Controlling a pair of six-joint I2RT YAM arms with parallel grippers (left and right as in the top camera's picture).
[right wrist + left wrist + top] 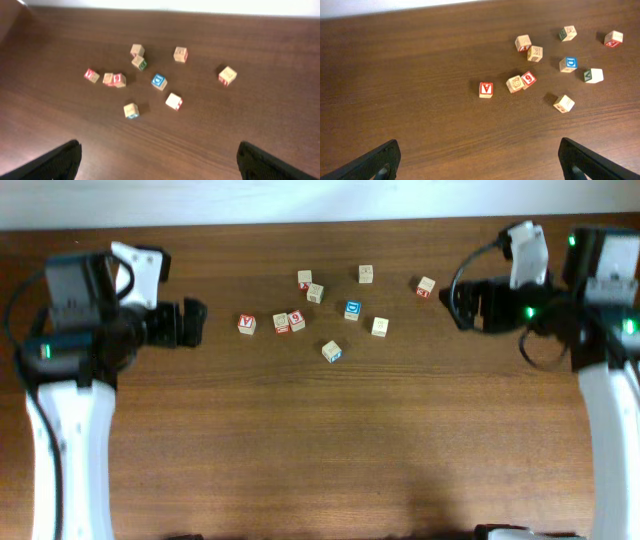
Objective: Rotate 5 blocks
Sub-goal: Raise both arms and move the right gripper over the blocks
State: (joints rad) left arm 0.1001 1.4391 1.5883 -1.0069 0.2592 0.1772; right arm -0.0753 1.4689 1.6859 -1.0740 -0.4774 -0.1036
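Several small pale wooden blocks lie scattered on the brown table between my two arms. Among them are a blue "D" block (pixel 352 310) (pixel 568 64) (pixel 159 81) and a red "9" block (pixel 296 321) (pixel 528 79) (pixel 119 80) that touches a plain neighbour (pixel 281 323). A red "V" cube (pixel 246 324) (pixel 485 89) sits furthest left. My left gripper (pixel 190 322) (pixel 480 161) is open and empty, left of the cluster. On the right, my right gripper (pixel 462 305) (pixel 159 161) also stands open and empty, near a red-faced block (pixel 426 287).
Other cubes lie at the back (pixel 366 274), in a close pair (pixel 304 279) (pixel 315 293), and nearer the front (pixel 332 352) (pixel 380 326). The table's far edge (pixel 320 222) meets a white wall. Bare wood (pixel 320 450) fills the front half.
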